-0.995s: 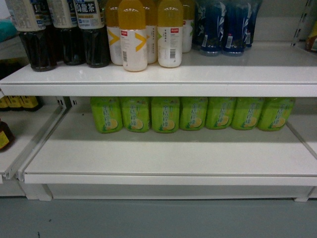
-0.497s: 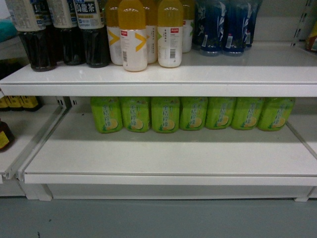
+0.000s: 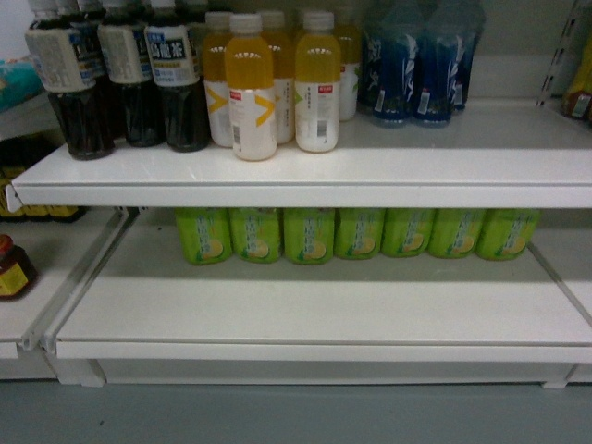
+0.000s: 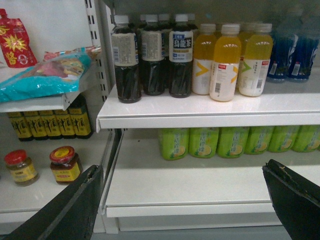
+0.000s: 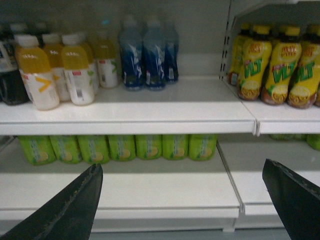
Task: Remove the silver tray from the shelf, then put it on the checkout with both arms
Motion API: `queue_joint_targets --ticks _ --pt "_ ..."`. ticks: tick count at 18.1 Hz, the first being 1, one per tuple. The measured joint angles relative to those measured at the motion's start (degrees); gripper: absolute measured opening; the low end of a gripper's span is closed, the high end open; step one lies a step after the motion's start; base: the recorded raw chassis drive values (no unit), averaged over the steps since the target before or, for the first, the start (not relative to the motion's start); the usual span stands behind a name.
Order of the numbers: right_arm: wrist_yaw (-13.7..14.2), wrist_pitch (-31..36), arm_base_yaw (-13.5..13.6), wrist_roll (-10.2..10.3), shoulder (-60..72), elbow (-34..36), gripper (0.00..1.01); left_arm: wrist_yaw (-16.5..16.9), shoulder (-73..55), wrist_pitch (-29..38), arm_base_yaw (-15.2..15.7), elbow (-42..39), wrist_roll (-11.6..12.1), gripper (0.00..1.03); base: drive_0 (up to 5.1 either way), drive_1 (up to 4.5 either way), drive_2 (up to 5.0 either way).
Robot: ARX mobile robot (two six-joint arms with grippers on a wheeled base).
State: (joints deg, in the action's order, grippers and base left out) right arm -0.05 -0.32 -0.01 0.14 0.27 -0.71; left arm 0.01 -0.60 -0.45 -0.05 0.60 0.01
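Observation:
The silver tray is out of view in every frame, and so is the checkout. In front of me stand two white shelf boards, an upper one (image 3: 305,195) and a lower one (image 3: 314,310), and both carry only bottles. My left gripper (image 4: 182,167) hangs open before the lower shelf (image 4: 200,185), its black fingers (image 4: 75,207) far apart with nothing between them. My right gripper (image 5: 182,164) is open too, empty, facing the lower shelf (image 5: 150,187). Neither gripper shows in the head view.
Dark tea bottles (image 3: 125,83), yellow juice bottles (image 3: 277,83) and blue bottles (image 3: 416,65) fill the upper board. Green bottles (image 3: 356,234) line the back of the lower one. Jars (image 4: 65,164) stand in the left bay, yellow-labelled bottles (image 5: 275,70) in the right. Grey floor (image 3: 296,416) lies below.
The head view has shifted: both shelves sit lower in the frame and the bottle caps on the upper board have come into sight. No object has moved.

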Motion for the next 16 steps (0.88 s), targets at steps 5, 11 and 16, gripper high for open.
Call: queue_joint_targets --ticks 5,11,16 --pt "0.09 0.02 0.0 0.02 0.0 0.0 0.98 0.04 0.0 0.2 0.0 0.0 0.02 0.98 0.0 0.0 0.0" --pt "0.02 0.35 0.0 0.0 0.0 0.0 0.98 -0.15 0.0 0.46 0.0 0.0 0.0 0.98 0.0 0.0 0.0" --pt "0.07 0.09 0.0 0.0 0.0 0.0 0.98 -0.02 0.0 0.26 0.0 0.0 0.02 0.98 0.0 0.0 0.0"
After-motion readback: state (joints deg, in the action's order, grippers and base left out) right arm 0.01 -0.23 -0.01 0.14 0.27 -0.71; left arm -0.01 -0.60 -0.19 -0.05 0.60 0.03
